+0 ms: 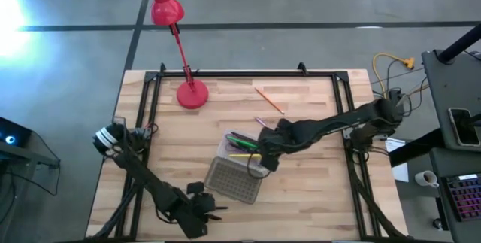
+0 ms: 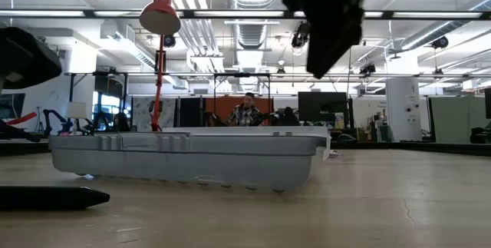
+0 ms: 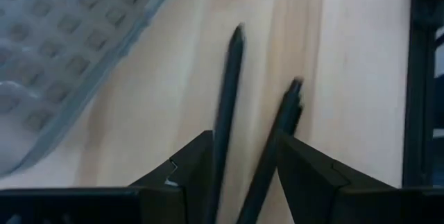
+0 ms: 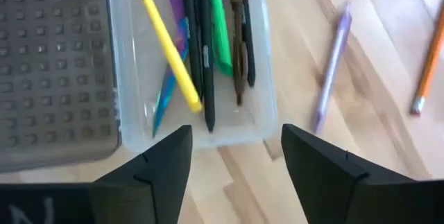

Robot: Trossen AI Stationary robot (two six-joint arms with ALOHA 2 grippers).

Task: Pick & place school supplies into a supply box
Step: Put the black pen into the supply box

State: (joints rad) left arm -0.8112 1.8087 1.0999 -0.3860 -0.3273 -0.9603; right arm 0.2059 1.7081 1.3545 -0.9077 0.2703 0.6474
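Note:
The supply box [image 1: 242,147] sits mid-table, its grey gridded lid [image 1: 232,180] open toward the near edge. In the box [image 4: 208,57] lie a yellow pencil [image 4: 166,44], a green marker [image 4: 220,30], dark pens [image 4: 205,50] and purple-handled scissors [image 4: 166,85]. My right gripper [image 4: 236,161] hovers open and empty above the box's end [image 1: 263,158]. A purple pencil [image 4: 331,64] and an orange pencil [image 1: 268,100] lie on the table beyond the box. My left gripper [image 3: 244,175], near the table's near edge [image 1: 209,211], is open over two dark pens [image 3: 229,92] [image 3: 286,123] lying on the wood. My left gripper has the two dark pens running lengthwise between its open fingers [image 3: 187,172]. It comes at them from above, along their length. Whether the fingers touch the pens, I cannot tell. One pen [image 2: 46,196] lies flat on the table.
A red desk lamp [image 1: 188,85] stands near the far left edge. A black frame rail [image 1: 248,74] runs around the table. Bare wood lies to the right of the box [image 1: 316,183]. People sit in the room behind [image 2: 247,114].

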